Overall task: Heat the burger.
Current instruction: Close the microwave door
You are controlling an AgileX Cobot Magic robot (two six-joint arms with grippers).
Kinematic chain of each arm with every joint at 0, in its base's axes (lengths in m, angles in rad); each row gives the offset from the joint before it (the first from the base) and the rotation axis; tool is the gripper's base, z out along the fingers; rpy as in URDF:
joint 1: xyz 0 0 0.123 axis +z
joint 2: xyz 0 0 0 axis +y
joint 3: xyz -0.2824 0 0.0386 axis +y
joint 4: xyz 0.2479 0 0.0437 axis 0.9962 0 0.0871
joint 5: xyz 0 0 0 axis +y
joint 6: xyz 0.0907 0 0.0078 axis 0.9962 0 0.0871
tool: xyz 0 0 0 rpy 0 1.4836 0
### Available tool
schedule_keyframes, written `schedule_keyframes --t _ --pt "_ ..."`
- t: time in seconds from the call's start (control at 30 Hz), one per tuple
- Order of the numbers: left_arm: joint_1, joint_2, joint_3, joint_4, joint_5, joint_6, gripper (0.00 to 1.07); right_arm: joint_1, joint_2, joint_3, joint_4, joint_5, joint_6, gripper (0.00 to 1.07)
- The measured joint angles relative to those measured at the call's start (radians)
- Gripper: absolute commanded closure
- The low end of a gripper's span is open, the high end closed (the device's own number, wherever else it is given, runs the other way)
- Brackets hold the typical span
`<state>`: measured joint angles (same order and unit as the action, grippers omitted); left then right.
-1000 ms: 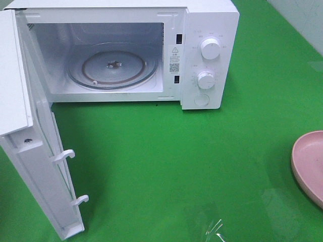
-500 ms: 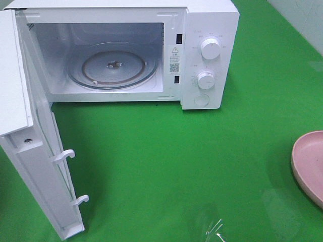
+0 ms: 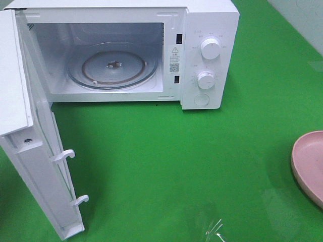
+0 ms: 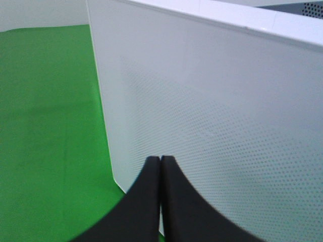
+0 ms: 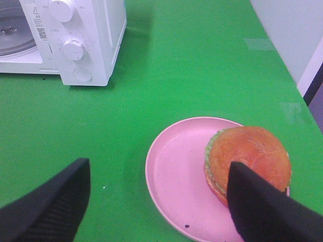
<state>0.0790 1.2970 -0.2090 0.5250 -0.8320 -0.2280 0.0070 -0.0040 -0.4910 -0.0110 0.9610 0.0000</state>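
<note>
With microwave door (image 3: 35,166) swung open and turntable (image 3: 112,68) bare, door step is judged in hand: burger (image 5: 247,161) sits on pink plate (image 5: 176,176), part-open right gripper (image 5: 156,201) holding still, descent & centring needed; left gripper (image 4: 160,166) clenched, empty.

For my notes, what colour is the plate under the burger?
Pink; the plate shows best in the right wrist view.

The microwave (image 3: 202,55) cavity stands open; its swung-out door (image 3: 43,166) blocks the left side approach.
</note>
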Motion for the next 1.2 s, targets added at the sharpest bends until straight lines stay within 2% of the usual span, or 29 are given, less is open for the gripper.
schedule_keyframes --t 0.23,0.27,0.37,0.47,0.63,0.7,0.93,1.0,1.2 --pt "-0.112 0.089 -0.044 -0.018 -0.011 0.009 1.07 0.000 0.000 0.000 0.000 0.000 0.000 0.32" --pt "-0.142 0.113 -0.051 -0.060 -0.011 0.017 1.07 0.000 0.000 0.000 0.000 0.000 0.000 0.32" --pt "-0.172 0.135 -0.054 -0.101 -0.011 0.040 1.07 0.000 0.000 0.000 0.000 0.000 0.000 0.32" --pt "-0.242 0.181 -0.061 -0.162 -0.011 0.097 1.07 0.000 0.000 0.000 0.000 0.000 0.000 0.32" --pt "-0.298 0.223 -0.077 -0.225 -0.024 0.117 1.07 0.000 0.000 0.000 0.000 0.000 0.000 0.32" --pt "-0.351 0.256 -0.098 -0.277 -0.043 0.136 1.07 0.000 0.000 0.000 0.000 0.000 0.000 0.32" --pt "-0.406 0.295 -0.143 -0.315 -0.051 0.140 1.07 0.000 0.000 0.000 0.000 0.000 0.000 0.32" --pt "-0.456 0.327 -0.190 -0.364 -0.056 0.142 1.07 0.000 0.000 0.000 0.000 0.000 0.000 0.32" --pt "-0.527 0.373 -0.246 -0.443 -0.059 0.170 1.07 0.000 0.000 0.000 0.000 0.000 0.000 0.32"
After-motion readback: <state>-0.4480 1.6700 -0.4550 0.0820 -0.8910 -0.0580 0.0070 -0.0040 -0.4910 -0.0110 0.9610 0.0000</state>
